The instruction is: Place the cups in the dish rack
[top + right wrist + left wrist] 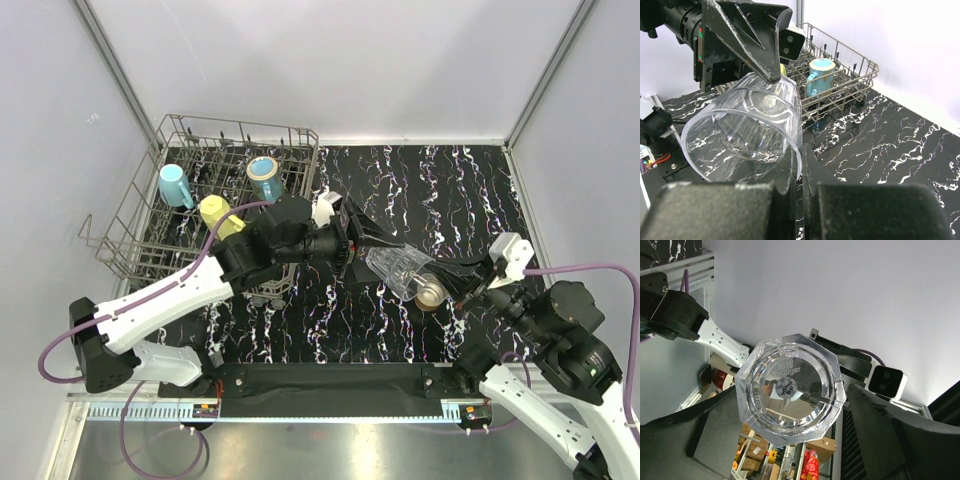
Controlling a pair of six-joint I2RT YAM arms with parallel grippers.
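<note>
1. While the clear glass tumbler (402, 270) hangs on its side over the table (440, 190), to the right of the dish rack (130, 235) and apart from it, both arms meet on it in the top view. The right gripper (448, 285) has the mouth end and the left gripper (372, 252) stands at the base end. I judge this to be a hand-over, because the rack is at the far left, on the left arm's side. In the rack sit a light-blue mug (175, 185), a teal mug (264, 177) and a yellow cup (215, 212).

2. From the left wrist, the eight-sided base of the tumbler (790, 390) faces the camera. It lies between the two fingers (890, 440), which stand wide apart, one on each side and very near the glass. Whether they already press it, I cannot tell. Taking the base leaves the rim to the other arm.

3. From the right wrist, the right gripper (796, 165) has its jaws together on the thin wall at the rim, one inside and one outside, so it is clamped on the tumbler (750, 130). This grip leaves the body free. One left finger (760, 45) lies on the upper side of the glass; the other is hidden. Behind, the rack (855, 75) holds the teal mug (819, 75). In my judgement the left jaws must close firmly before the right ones let go, as smooth glass can slip.
</note>
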